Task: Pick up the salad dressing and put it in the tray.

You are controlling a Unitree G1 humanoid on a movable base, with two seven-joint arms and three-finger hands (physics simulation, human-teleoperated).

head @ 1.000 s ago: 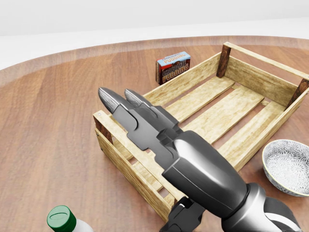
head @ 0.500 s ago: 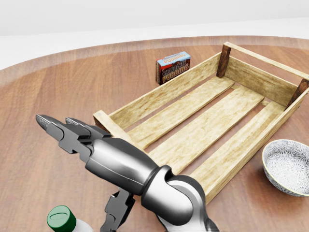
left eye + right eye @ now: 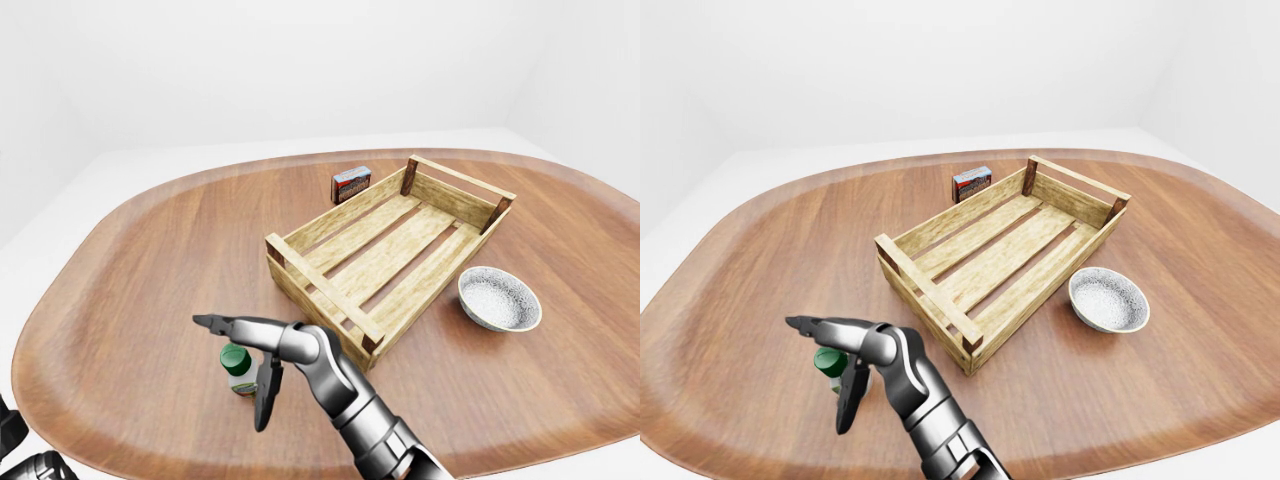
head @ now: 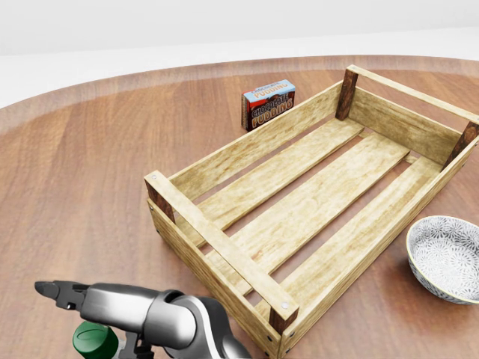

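I am working the reach step: lining my right hand (image 3: 248, 362) up on the salad dressing (image 3: 238, 370), a small bottle with a green cap standing upright on the wooden surface (image 3: 140, 260), just beside the near-left corner of the tray (image 3: 290, 277) in the left-eye view. The tray, a slatted wooden crate, is holding nothing yet.

The hand is spread wide. Two fingers (image 3: 215, 323) are stretching out flat above and past the cap toward the view's left, while the third finger (image 3: 265, 392) is hanging down on the bottle's right side. The bottle is sitting in the gap between them, but I cannot tell whether any finger is actually touching it; nothing is gripped so far.

Next, I judge, I am needing to drop the hand lower so the fingers bracket the bottle's body rather than its cap, then close firmly before lifting over the tray's near wall. Only a sliver of my left arm is peeking in at the lower left corner; its hand is out of sight.
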